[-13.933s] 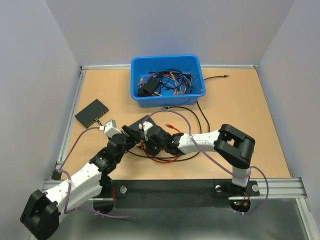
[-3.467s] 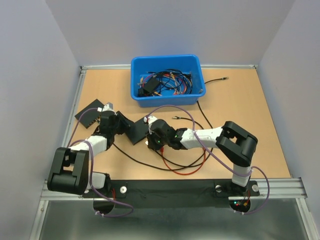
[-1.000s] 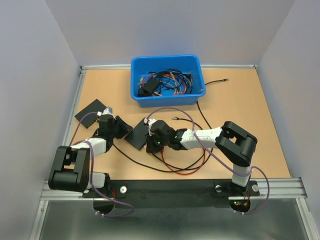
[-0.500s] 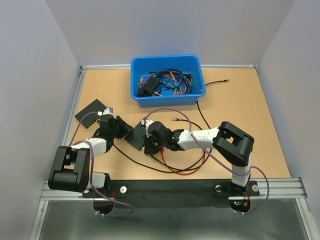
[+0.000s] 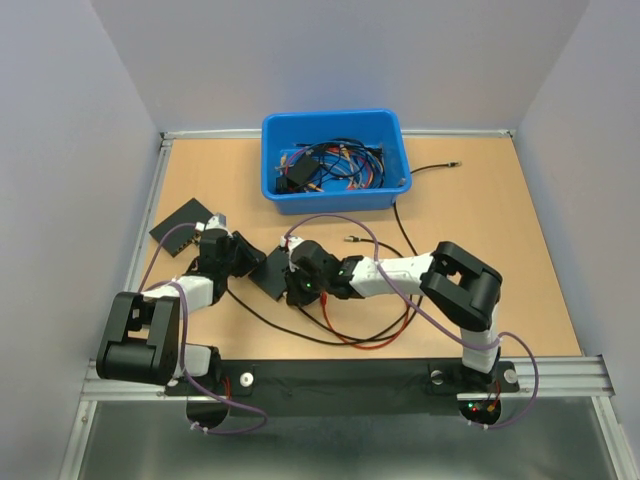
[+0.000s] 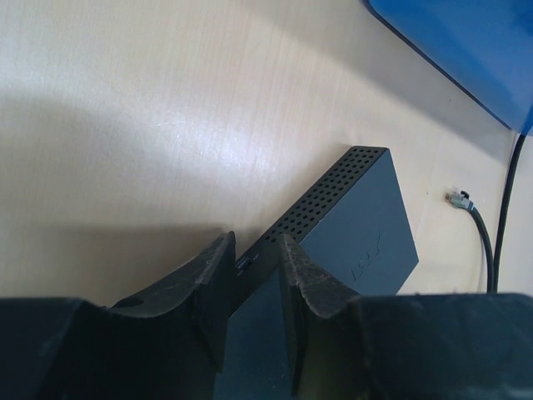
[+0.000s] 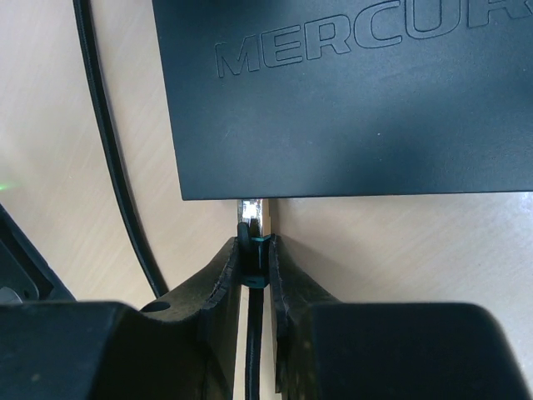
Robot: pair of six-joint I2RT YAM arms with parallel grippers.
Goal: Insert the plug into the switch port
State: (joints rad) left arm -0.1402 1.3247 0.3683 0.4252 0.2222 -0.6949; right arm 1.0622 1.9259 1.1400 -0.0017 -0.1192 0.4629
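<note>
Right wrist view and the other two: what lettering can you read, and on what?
"MERCUR": raised on the top of the black switch, right wrist view, cut off by the frame's right edge.
Small mark on the switch top, left wrist view: too faint to read.
Top external view: none legible.

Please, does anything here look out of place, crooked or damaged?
Nothing looks damaged or spilled. Two small things stand out: a black cable lies loose beside the bin rather than in it, and the switch sits at a slant, with the plug tip at one of its edges.
</note>
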